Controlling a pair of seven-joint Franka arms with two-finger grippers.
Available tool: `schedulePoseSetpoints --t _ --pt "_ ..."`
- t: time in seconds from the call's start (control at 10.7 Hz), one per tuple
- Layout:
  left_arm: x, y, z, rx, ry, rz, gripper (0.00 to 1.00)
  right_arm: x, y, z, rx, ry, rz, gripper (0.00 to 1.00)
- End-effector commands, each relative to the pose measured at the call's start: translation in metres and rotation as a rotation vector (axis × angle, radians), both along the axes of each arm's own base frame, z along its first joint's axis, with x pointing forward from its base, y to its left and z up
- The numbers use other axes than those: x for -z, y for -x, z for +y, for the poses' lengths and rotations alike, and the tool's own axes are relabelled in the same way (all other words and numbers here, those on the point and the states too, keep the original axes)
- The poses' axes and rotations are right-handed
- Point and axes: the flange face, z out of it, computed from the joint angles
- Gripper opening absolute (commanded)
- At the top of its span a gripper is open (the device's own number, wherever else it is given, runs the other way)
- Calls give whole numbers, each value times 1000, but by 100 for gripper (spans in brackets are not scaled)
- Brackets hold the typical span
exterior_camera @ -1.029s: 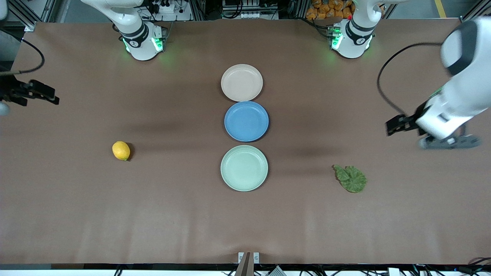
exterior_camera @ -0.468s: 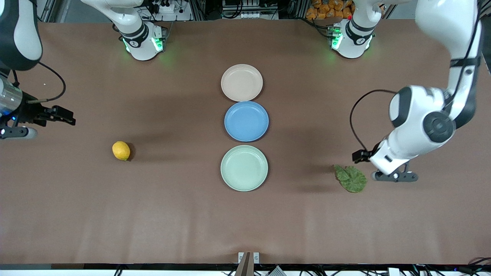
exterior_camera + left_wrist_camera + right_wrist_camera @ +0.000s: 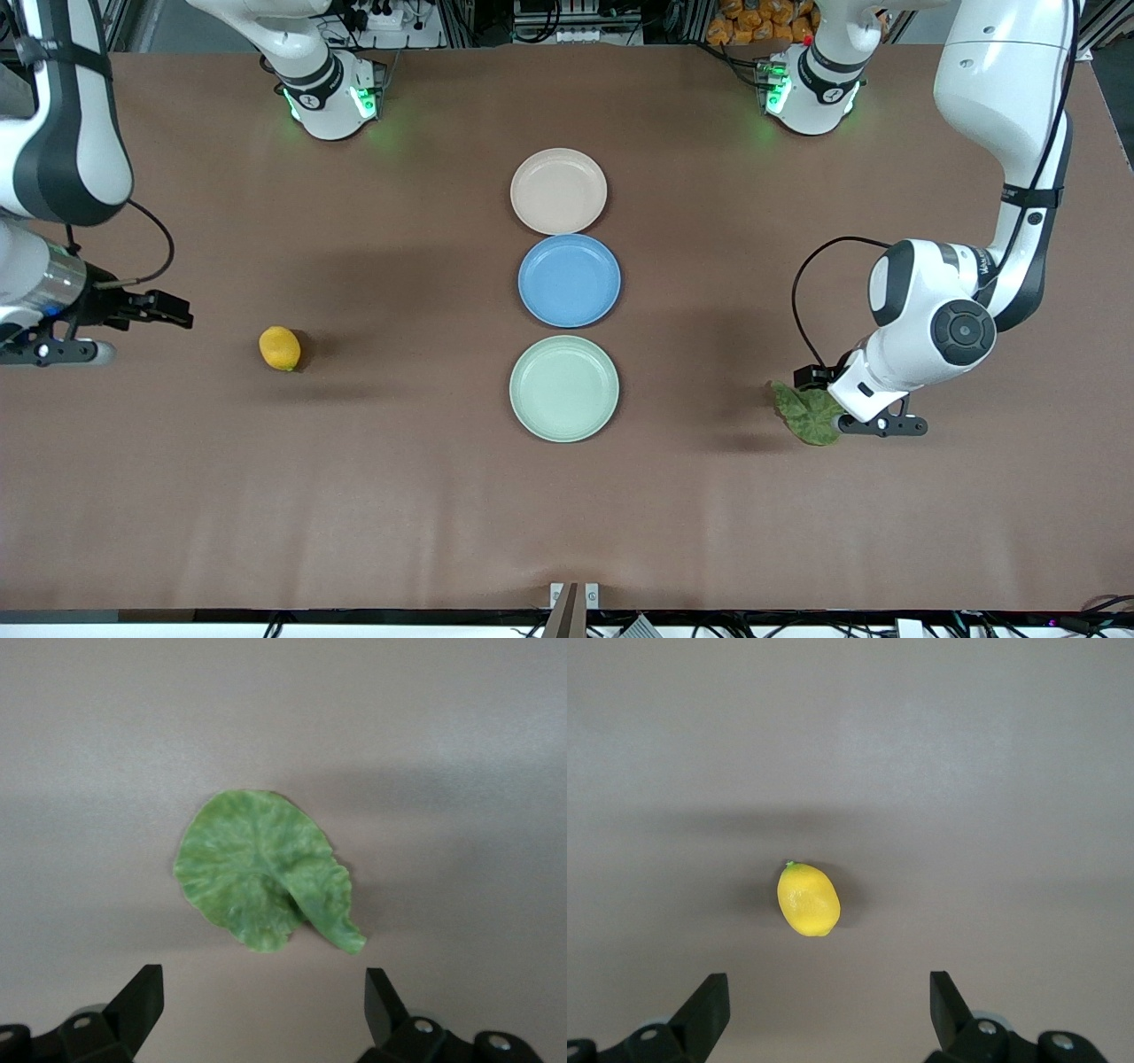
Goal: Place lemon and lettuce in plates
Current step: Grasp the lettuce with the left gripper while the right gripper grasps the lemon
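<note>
With mint plate [image 3: 564, 388] bare, could snag only a curled edge of the lettuce [image 3: 257, 873] at its three o'clock under the wide-open left gripper [image 3: 264, 985], or knock the lemon [image 3: 808, 899] at nine o'clock rolling with the wide-open right gripper [image 3: 830, 988] over the table at the lemon's nine o'clock.

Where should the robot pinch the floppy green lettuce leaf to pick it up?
Probably the curled-up edge of the lettuce, coming straight down from above. The leaf lies flat on the table, so only that raised fold gives the open left tool something to close on.
</note>
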Motion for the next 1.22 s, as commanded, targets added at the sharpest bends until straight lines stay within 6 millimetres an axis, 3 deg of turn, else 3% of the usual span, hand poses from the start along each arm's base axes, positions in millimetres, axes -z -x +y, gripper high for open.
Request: schedulePoseSetpoints --t 0.0,0.09,0.28,0.56,0.75,0.94,1.03,1.12 --pt "17 -6 10 2 -16 -7 98 26 -15 10 -26 9 34 100" --pt "18 -6 7 4 -15 -5 98 39 -19 25 -52 9 40 100" --pt "37 -8 5 8 -15 -11 94 58 -20 32 -66 9 58 100" --pt "78 -11 9 2 -5 -39 84 85 -24 54 -110 7 88 100" --pt "86 -11 8 -11 -1 -39 62 104 -26 58 -116 7 104 100" --pt "89 -11 8 -20 4 -36 18 140 -11 55 -113 5 83 100" --pt "91 -13 7 -20 5 -37 1 155 -4 54 -111 6 66 100" --pt "90 -14 4 -20 7 -40 0 168 2 53 -110 6 55 100"
